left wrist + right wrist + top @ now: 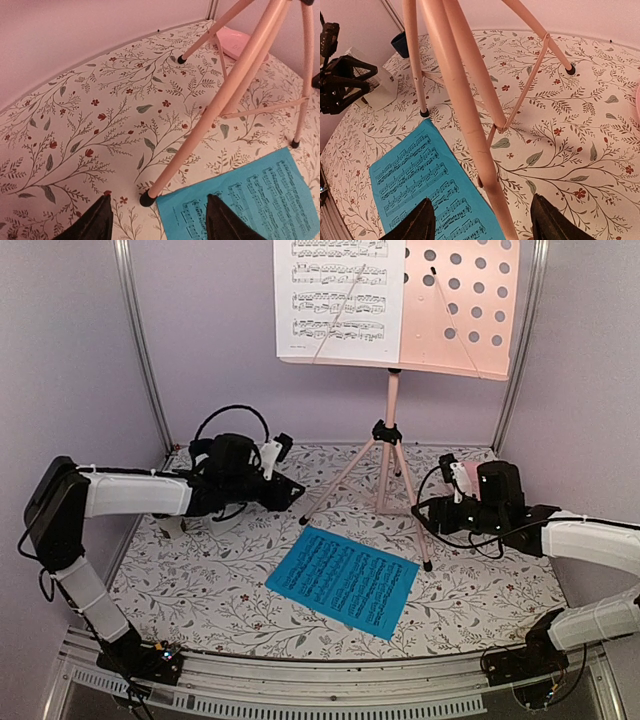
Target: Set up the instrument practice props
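The pink tripod music stand (391,410) stands at the back middle of the table. The white sheet (340,295) rests on the left half of its perforated desk (470,300). The bright blue sheet (342,580) lies flat in front of the stand, and also shows in the left wrist view (250,200). My left gripper (295,492) is open and empty, close to the stand's left foot (146,198). My right gripper (425,512) is open, with the stand's right leg (470,100) running between its fingers. The white metronome (380,87) stands under the left arm.
A dark blue cup (400,44) sits in the far left corner. A pink plate (239,44) lies at the back right, behind the right arm. Purple walls close in the floral table (200,580) on three sides.
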Motion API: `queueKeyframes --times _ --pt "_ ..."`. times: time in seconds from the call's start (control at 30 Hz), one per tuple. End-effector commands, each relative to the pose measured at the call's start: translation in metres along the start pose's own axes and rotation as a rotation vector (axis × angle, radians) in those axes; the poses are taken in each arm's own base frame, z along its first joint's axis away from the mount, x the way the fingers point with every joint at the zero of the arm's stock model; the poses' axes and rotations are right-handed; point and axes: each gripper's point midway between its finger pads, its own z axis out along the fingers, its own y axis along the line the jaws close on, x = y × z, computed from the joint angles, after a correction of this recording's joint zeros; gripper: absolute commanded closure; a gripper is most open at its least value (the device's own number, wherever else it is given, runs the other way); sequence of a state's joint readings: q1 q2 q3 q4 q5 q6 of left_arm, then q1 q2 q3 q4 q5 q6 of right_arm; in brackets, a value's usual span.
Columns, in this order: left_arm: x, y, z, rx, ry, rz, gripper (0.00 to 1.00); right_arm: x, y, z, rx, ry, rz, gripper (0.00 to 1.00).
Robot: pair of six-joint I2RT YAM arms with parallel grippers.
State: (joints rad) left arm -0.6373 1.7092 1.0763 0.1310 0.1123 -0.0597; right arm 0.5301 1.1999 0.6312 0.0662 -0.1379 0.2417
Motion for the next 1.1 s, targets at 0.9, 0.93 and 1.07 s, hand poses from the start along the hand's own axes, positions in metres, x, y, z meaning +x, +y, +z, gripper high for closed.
queueKeyframes --times 0.9,0.93,1.07 --pt "0.173 -0.085 -0.109 -0.100 0.137 -1.113 0.33 0.122 0.059 0.078 -0.067 0.380 -0.059 0.67" --pt "0.174 -0.086 -0.107 -0.114 0.141 -1.117 0.34 0.127 0.059 0.080 -0.064 0.391 -0.058 0.68" --pt "0.184 -0.087 -0.097 -0.167 0.171 -1.154 0.37 0.143 0.059 0.087 -0.060 0.431 -0.059 0.68"
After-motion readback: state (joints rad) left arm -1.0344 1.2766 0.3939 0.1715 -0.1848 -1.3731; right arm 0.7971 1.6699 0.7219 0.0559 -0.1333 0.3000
